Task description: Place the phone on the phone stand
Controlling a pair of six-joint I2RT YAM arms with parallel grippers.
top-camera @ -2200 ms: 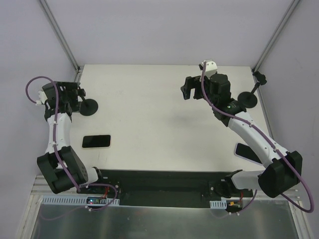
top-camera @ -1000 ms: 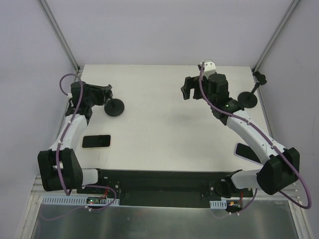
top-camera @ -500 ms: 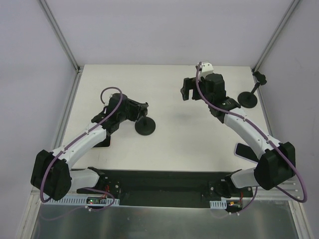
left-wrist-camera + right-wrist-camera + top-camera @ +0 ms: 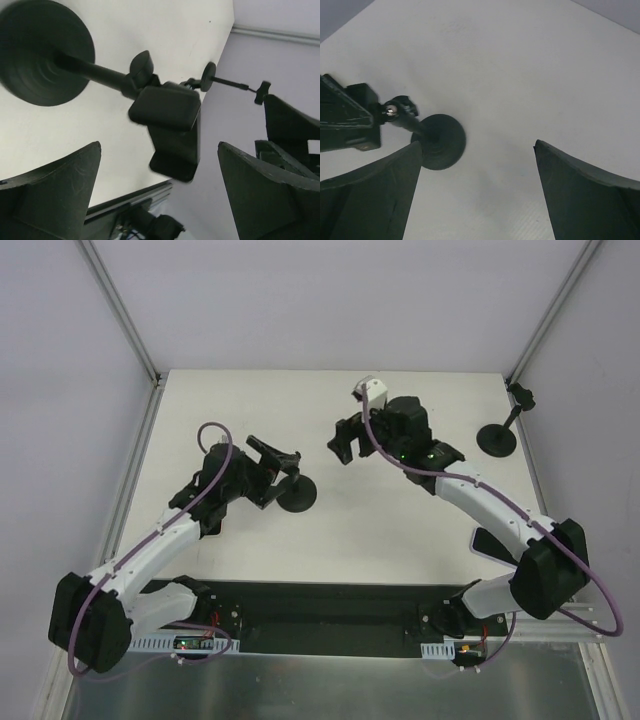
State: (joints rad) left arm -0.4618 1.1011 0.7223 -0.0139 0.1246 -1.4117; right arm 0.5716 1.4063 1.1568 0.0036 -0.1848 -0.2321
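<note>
A black phone stand stands on its round base [image 4: 297, 497] in the middle of the white table; it shows in the left wrist view [image 4: 169, 112] and its base in the right wrist view [image 4: 439, 141]. My left gripper [image 4: 273, 457] is open just left of the stand's top, with the cradle between its spread fingers [image 4: 60, 190], not touching. My right gripper [image 4: 343, 438] is open and empty, hovering behind and right of the stand. A dark phone [image 4: 488, 541] lies at the right front, partly under the right arm. The phone at the left front is hidden under the left arm.
A second black stand [image 4: 497, 437] is at the back right, near the table's corner post; it also shows far off in the left wrist view [image 4: 208, 83]. A black rail runs along the table's near edge [image 4: 320, 602].
My left arm has carried the stand from the far left edge to the table's middle and its jaws now stand open around it. My right gripper has swung left toward the stand.
</note>
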